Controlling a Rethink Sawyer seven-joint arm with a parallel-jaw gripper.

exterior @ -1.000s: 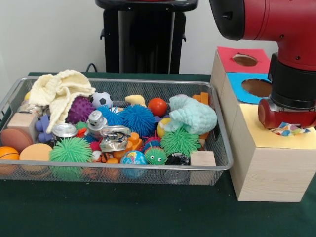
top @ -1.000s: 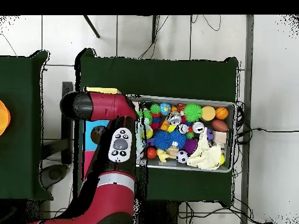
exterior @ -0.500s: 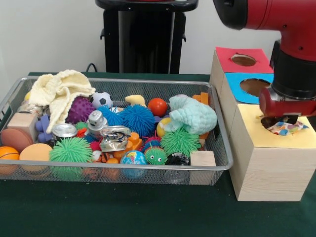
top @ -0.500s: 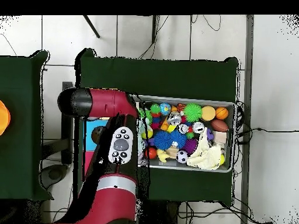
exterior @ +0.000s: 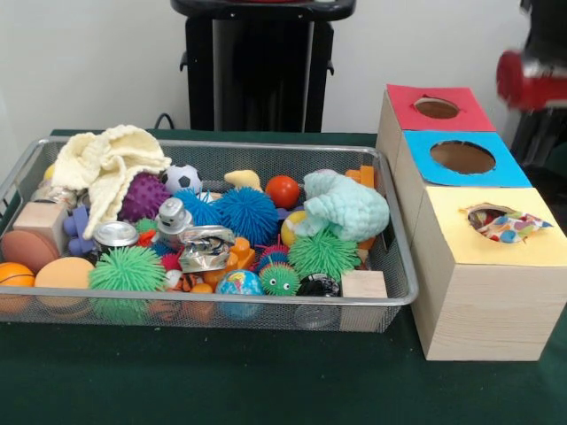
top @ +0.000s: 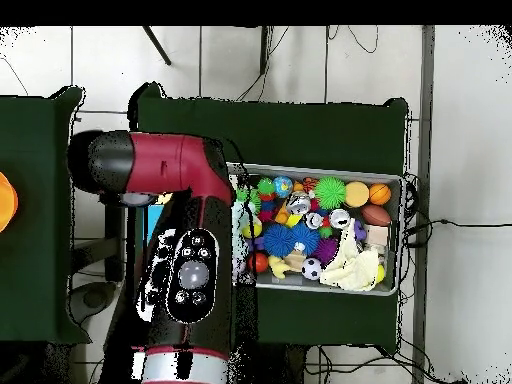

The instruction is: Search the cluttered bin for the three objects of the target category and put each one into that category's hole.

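One polka-dot cloth sits in the yellow box's hole.

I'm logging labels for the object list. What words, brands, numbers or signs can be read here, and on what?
No text can be read in either view.
The crushed can and the small can in the bin show no legible print.
The globe ball has map patches only, too small to show names.
The arm's button pad shows dots, no readable marks.
The three boxes bear no labels.
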